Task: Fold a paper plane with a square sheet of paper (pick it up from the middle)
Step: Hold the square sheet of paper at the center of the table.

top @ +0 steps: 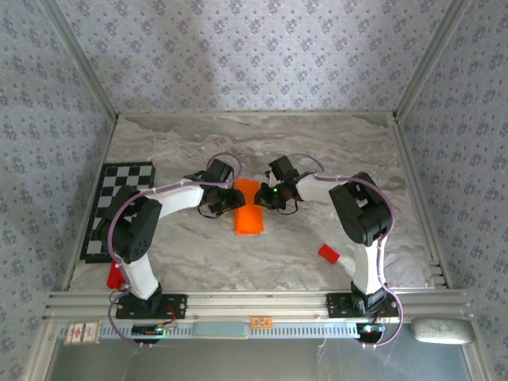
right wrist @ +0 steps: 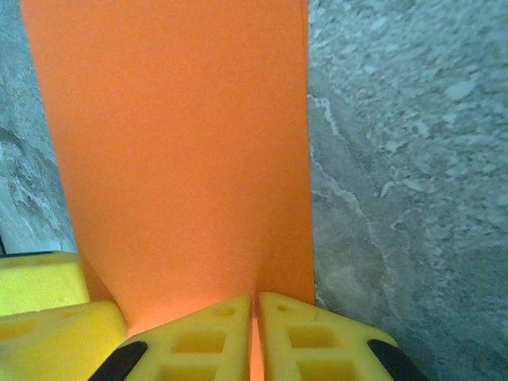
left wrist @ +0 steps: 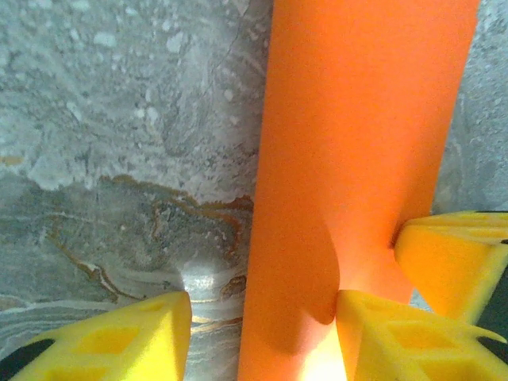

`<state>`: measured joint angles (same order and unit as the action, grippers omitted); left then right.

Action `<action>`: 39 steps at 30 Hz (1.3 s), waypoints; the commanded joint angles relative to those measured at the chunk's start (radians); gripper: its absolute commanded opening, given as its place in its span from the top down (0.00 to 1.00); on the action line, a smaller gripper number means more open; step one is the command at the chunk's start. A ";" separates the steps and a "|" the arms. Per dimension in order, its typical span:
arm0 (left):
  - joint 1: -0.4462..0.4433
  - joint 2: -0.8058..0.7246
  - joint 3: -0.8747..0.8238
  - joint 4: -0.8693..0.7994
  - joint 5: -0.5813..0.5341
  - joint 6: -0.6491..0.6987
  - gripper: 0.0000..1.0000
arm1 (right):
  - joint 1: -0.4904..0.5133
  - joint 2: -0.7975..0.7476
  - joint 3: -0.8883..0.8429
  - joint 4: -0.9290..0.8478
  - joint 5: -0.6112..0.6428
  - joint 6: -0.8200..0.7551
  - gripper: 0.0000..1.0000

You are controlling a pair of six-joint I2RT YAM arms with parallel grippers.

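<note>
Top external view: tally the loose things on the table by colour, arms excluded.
Orange: 1, the paper sheet
Red: 2, a small block and a red piece partly hidden behind the left arm
Black-and-white: 1, the checkerboard mat
Total: 4

Top view: from above and behind my arm bases, looking down over the whole counter (top: 198,254).
Left wrist: close over my left hand (left wrist: 262,329), facing the counter.
Right wrist: equally close over my right hand (right wrist: 255,337).
Shared: the orange paper (top: 248,208), mid-counter.
</note>
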<state>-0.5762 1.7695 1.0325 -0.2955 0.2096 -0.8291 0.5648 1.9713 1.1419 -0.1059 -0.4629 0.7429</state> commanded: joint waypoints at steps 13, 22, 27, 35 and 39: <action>-0.023 0.105 0.057 -0.082 0.014 0.041 0.60 | -0.032 -0.094 -0.029 0.035 -0.051 0.048 0.77; -0.022 0.131 0.050 -0.099 0.016 0.095 0.64 | -0.138 -0.219 -0.122 0.039 0.034 0.009 0.73; -0.021 0.139 0.050 -0.097 0.003 0.131 0.64 | -0.181 -0.242 -0.155 0.020 0.045 -0.019 0.73; -0.022 0.159 0.053 -0.090 0.005 0.142 0.64 | -0.189 -0.244 -0.172 0.036 0.043 -0.013 0.73; -0.021 0.162 0.052 -0.091 0.001 0.139 0.64 | -0.188 -0.239 -0.172 0.043 0.031 -0.010 0.73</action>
<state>-0.5861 1.8416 1.1091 -0.4080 0.1970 -0.7139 0.3744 1.7557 0.9775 -0.0601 -0.4301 0.7437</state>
